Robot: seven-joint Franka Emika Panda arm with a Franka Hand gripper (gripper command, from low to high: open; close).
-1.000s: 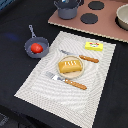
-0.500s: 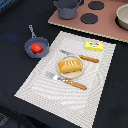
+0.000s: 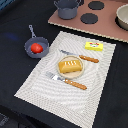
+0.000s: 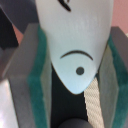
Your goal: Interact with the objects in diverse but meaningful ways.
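Note:
In the wrist view my gripper (image 4: 75, 87) is shut on the white fish-shaped piece (image 4: 75, 40), which fills the gap between the green pads (image 4: 36, 82); its eye and gill mark face the camera. The arm and the fish do not show in the exterior view. There, the orange-yellow bread loaf (image 3: 70, 66) sits on a small plate in the middle of the striped mat (image 3: 40, 85). The red tomato (image 3: 36, 48) lies in a small grey pan (image 3: 30, 52) at the mat's left edge. The flat yellow butter block (image 3: 94, 46) lies at the mat's far right corner.
A wooden-handled knife (image 3: 82, 58) lies behind the bread and a wooden-handled fork (image 3: 69, 82) in front of it. A toy stove top (image 3: 107, 22) with black burners stands at the back, with a grey pot (image 3: 67, 8) and a bowl (image 3: 123, 16) on it.

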